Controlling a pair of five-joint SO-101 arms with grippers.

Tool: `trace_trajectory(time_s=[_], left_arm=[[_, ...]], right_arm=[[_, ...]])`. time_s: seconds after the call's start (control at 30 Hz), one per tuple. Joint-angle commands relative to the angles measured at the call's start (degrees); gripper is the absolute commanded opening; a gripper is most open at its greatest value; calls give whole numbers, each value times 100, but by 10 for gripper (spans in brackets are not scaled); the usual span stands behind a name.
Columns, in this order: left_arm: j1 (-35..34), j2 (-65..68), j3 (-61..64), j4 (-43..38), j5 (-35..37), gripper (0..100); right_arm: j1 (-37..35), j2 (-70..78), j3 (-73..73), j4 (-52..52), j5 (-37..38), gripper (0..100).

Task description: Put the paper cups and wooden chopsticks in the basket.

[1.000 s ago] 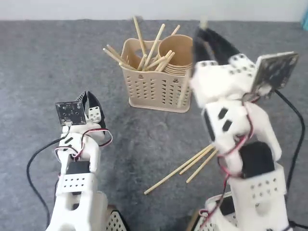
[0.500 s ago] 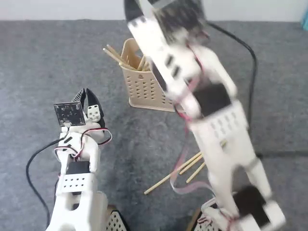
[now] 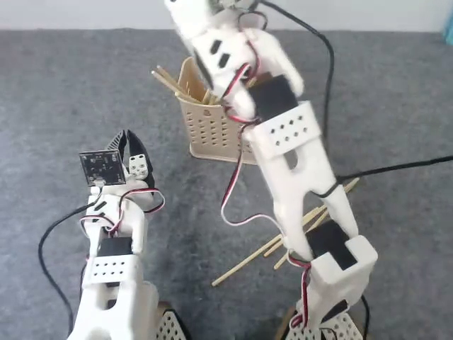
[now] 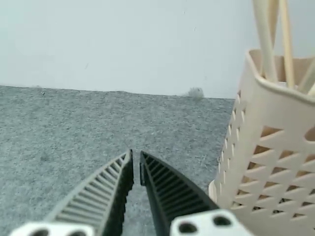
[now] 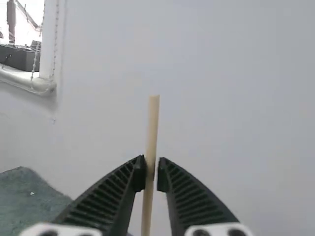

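The beige slotted basket [image 3: 211,129] stands at the back of the grey carpet, with several wooden chopsticks [image 3: 168,79] sticking out of it. My right arm [image 3: 283,142] stretches up and across over the basket, hiding its right half. In the right wrist view my right gripper [image 5: 150,169] is shut on one upright chopstick [image 5: 153,125], held high against the white wall. My left gripper [image 3: 127,136] rests low to the left of the basket, shut and empty; its wrist view shows the gripper [image 4: 136,161] with the basket [image 4: 266,162] close beside it.
A few loose chopsticks [image 3: 258,253] lie on the carpet in front of the basket, partly under the right arm. Black cables [image 3: 375,168] trail to the right. The white wall runs along the carpet's far edge.
The right arm has swung from the right side up and leftward across the basket, now covering the cups and much of the basket. The left arm has kept still.
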Motion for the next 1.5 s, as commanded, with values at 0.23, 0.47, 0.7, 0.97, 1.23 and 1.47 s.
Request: trace_trajectory(time_s=[0.23, 0.47, 0.7, 0.97, 1.23, 1.47], left_arm=[[35, 9, -22, -158, 53, 26], [35, 9, -22, -141, 26, 26], [35, 9, -22, -132, 26, 26], [158, 9, 75, -132, 18, 26], [220, 0, 31, 167, 9, 27], [220, 0, 31, 176, 9, 27]], right_arm=[[690, -796, -299, 1754, -1635, 126], [690, -2088, -299, 3943, -1662, 125], [1376, -3363, -264, 6088, -2163, 7], [3248, -3969, 1846, 6967, -2242, 8], [3837, -4031, 4993, 6607, -2251, 8], [4092, -4022, 6919, 4848, -2251, 14]])
